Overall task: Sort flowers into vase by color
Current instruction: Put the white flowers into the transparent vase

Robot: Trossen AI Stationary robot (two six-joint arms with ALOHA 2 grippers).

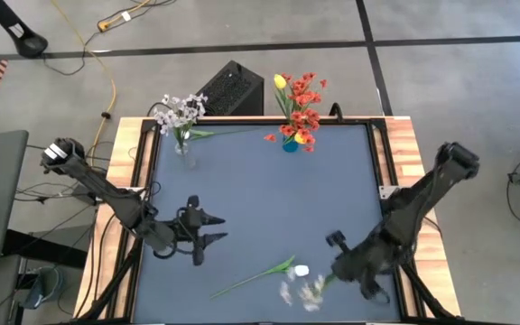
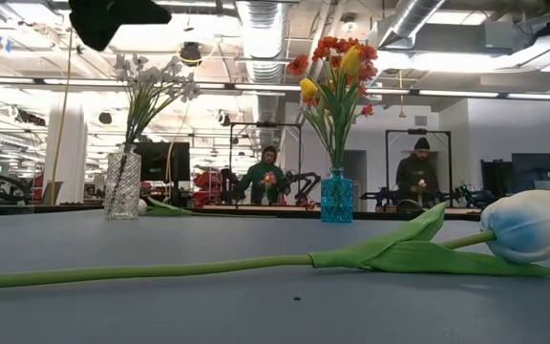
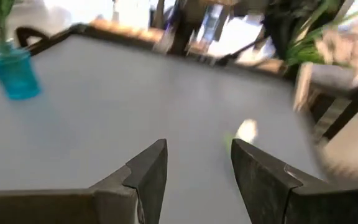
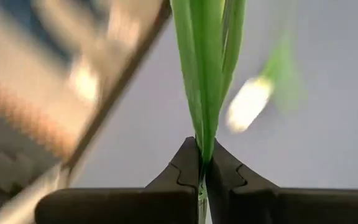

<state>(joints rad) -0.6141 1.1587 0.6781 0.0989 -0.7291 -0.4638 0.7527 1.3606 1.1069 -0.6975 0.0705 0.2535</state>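
Clamped between the right gripper [image 4: 202,167] fingers, a whitish sprig's green stem [image 4: 207,74] is being gripped near the table's front edge, needing a lift toward the clear vase [image 1: 184,149]; left gripper [image 1: 208,227] is waiting part open.
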